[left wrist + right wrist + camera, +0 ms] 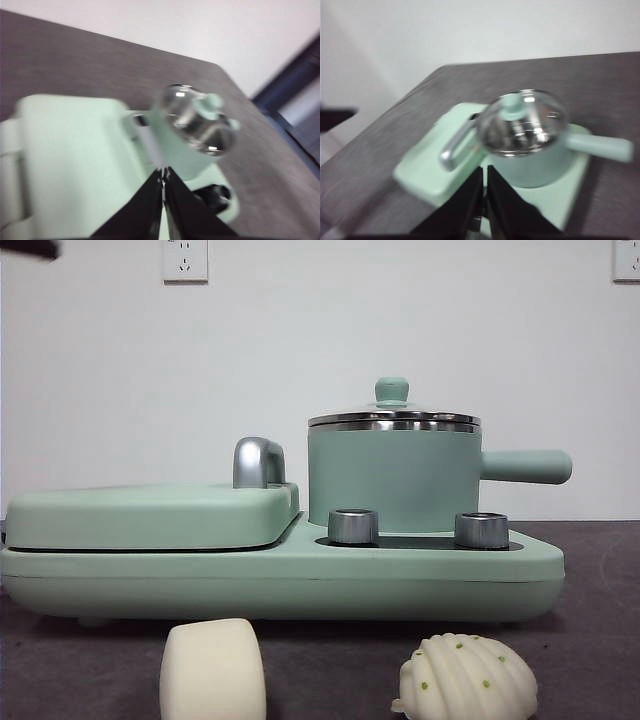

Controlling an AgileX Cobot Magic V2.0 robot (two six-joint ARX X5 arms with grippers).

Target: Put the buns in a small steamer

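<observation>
The small steamer (392, 478), mint-green with a steel rim and a side handle pointing right, stands on the green cooker base with its lid (392, 412) on. It also shows in the left wrist view (195, 130) and the right wrist view (530, 140). The smooth cream bun (212, 670) and the ridged shell bun with green specks (466, 678) lie on the table in front of the base. My left gripper (163, 176) is shut and empty, above the base. My right gripper (484, 176) is shut and empty, high above the steamer. Neither bun shows in the wrist views.
The cooker base (280, 575) carries a flat griddle cover (150, 515) with a chrome handle (258, 462) on its left half and two steel knobs (353, 526) in front of the steamer. A black arm tip (28, 248) shows at the top left corner.
</observation>
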